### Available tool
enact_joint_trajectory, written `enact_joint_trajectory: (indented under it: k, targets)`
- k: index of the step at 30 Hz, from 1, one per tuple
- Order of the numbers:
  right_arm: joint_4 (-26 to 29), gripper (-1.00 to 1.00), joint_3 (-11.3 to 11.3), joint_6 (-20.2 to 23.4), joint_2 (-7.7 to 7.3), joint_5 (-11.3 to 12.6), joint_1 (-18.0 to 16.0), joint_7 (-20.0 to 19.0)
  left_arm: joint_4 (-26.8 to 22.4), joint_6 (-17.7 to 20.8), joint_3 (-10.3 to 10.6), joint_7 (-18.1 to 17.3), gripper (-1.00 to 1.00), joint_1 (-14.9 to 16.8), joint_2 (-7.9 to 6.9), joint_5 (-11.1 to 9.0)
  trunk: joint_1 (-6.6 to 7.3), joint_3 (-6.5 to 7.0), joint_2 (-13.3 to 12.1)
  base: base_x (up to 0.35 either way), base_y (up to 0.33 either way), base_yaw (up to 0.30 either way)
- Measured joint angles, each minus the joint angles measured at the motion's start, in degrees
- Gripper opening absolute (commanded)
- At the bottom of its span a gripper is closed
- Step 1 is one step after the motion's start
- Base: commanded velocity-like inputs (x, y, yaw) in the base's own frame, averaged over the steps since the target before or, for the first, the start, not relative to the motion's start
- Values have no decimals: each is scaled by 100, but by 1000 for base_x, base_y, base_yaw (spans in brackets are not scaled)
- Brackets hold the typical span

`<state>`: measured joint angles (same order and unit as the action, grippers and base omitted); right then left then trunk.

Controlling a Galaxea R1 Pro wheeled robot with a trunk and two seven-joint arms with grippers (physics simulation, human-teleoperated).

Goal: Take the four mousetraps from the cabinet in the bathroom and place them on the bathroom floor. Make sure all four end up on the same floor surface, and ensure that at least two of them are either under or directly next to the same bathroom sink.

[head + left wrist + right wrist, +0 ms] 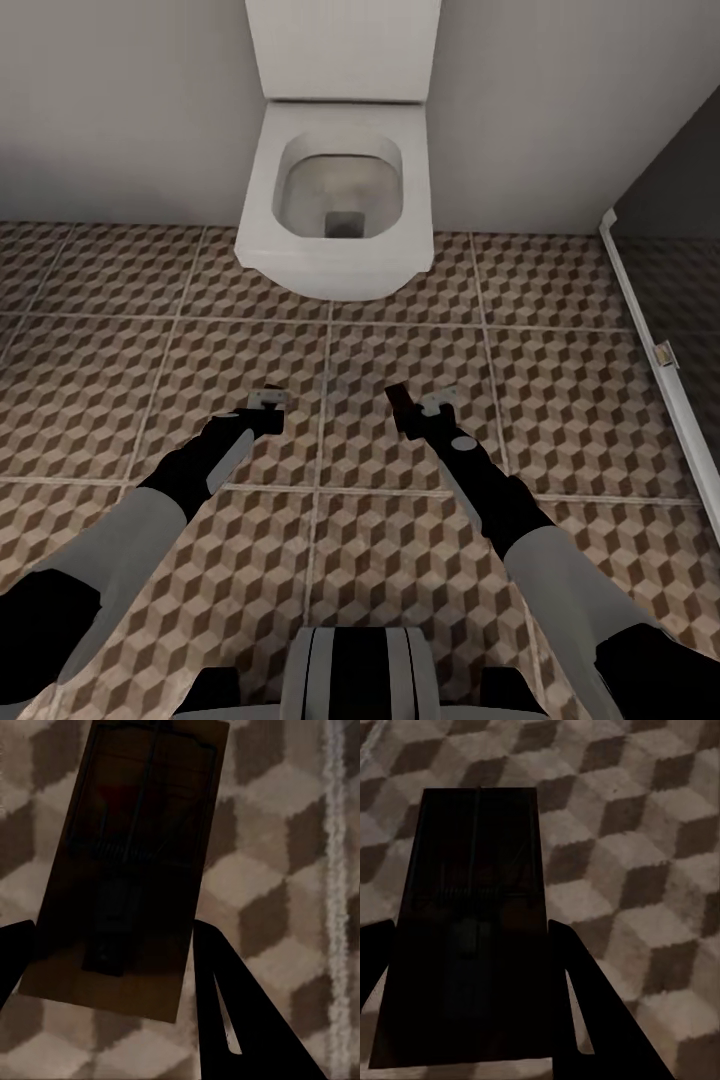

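Left wrist view: left gripper [112, 967] is clamped on a mousetrap [127, 862], dark fingers [247, 1012] pressing both long sides of the brown board. Wire spring and bar run across the board, w/ a dim red spot near the far end. No brand or writing I can read on it. Board hangs over the bathroom floor [277, 832], cube-print tiles, pale grout line [334, 870] running alongside.

Right wrist view: right gripper [472, 982] grips a second mousetrap [472, 922] the same way, fingers [600, 1020] on either long side. Board is very dark, wire barely visible, no legible label. Cube tiles beneath.

Head view: both arms reach fwd, low over the floor [560, 400]. Left gripper [266, 398] sits just left of a grout line; trap itself too small to make out there. Right gripper [420, 405] is right of that line, w/ a dark reddish trap [400, 408] sticking out by it. The two grippers are near each other but apart.

Beyond them, a white toilet [335, 200] stands against the grey wall [120, 100], lid up, bowl open. At the floor's right edge, a white-framed glass panel [640, 320] w/ a small metal fitting [662, 352].
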<state>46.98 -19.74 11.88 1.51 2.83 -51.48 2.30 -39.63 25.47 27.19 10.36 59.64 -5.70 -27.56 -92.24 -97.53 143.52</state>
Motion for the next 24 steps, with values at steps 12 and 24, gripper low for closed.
enact_joint_trajectory:
  k: [12, 24]
  targets:
    - [-83, -100, 1, -127, 0, 0, 0, -2, 49, -12, -1, -5, -100, 0, 0, 0, -1, 0, 0, 118, 93, 0]
    - [-90, -100, 1, -128, 1, 2, 0, 0, 80, -18, -1, -5, -100, 0, 0, 3, -1, 0, 0, 4, 3, 0]
